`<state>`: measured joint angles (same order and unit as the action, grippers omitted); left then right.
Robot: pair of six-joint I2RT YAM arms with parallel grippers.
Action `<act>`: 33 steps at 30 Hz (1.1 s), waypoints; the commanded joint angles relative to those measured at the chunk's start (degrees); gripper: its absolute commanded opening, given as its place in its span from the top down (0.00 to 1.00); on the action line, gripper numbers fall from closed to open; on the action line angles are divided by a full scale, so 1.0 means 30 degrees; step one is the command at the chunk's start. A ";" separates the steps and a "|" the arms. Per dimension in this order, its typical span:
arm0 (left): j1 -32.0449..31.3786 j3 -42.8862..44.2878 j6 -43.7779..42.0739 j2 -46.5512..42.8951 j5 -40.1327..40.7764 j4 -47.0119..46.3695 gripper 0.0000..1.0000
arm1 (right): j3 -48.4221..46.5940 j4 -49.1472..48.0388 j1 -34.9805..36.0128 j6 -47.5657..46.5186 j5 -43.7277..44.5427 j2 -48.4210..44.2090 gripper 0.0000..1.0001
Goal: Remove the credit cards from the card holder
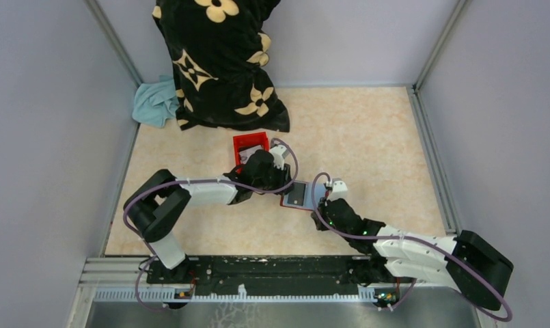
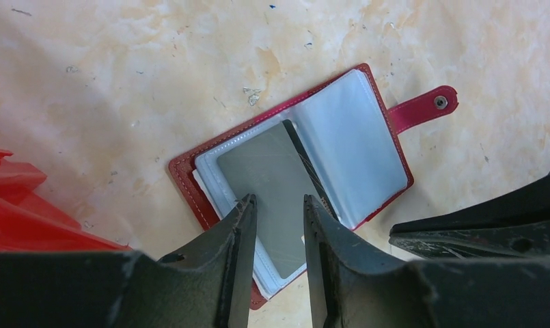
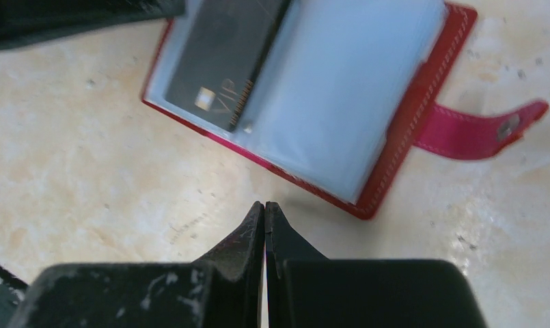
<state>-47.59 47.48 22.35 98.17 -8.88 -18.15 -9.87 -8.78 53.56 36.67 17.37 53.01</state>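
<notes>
The card holder (image 2: 388, 147) lies open on the table, dark red with clear sleeves and a snap strap (image 2: 422, 109) sticking out. It also shows in the top view (image 1: 297, 196) and the right wrist view (image 3: 395, 137). One grey credit card (image 2: 268, 181) lies on its left page; the right wrist view shows it dark with "VIP" (image 3: 221, 61). I cannot tell whether it sits inside the sleeve. My left gripper (image 2: 279, 201) is open just above this card, its fingertips at the card's back left corner. My right gripper (image 3: 265, 205) is shut and empty, just short of the holder's near edge.
A bright red plastic box (image 1: 250, 145) stands just behind the left wrist and shows at the left edge of the left wrist view (image 2: 26, 225). A black flowered blanket (image 1: 217, 61) and a teal cloth (image 1: 156, 102) lie at the back left. Grey walls close in three sides.
</notes>
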 commanded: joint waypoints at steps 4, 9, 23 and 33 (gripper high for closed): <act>0.0058 0.0753 0.0017 0.0468 0.0353 0.0415 0.62 | 0.1219 -0.0227 0.0001 0.2683 0.1343 0.0660 1.00; 0.0125 0.0806 0.0098 0.0539 0.0322 0.0550 0.61 | 0.1165 -0.1555 -0.1889 0.2783 -0.0166 0.1632 1.00; 0.0274 0.0998 0.0130 0.0295 -0.0271 0.1010 0.73 | 0.0035 -0.2383 -0.2396 0.0748 -0.3399 -0.0445 1.00; 0.0476 0.2423 -0.0121 0.1998 -0.1721 0.2724 1.00 | -0.2072 -0.5758 -0.5588 -0.0116 -0.5712 0.2219 1.00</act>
<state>-46.89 51.59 22.44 101.06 -11.92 -13.45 -11.05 -17.10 40.91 37.80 5.48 54.06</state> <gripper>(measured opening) 0.005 0.004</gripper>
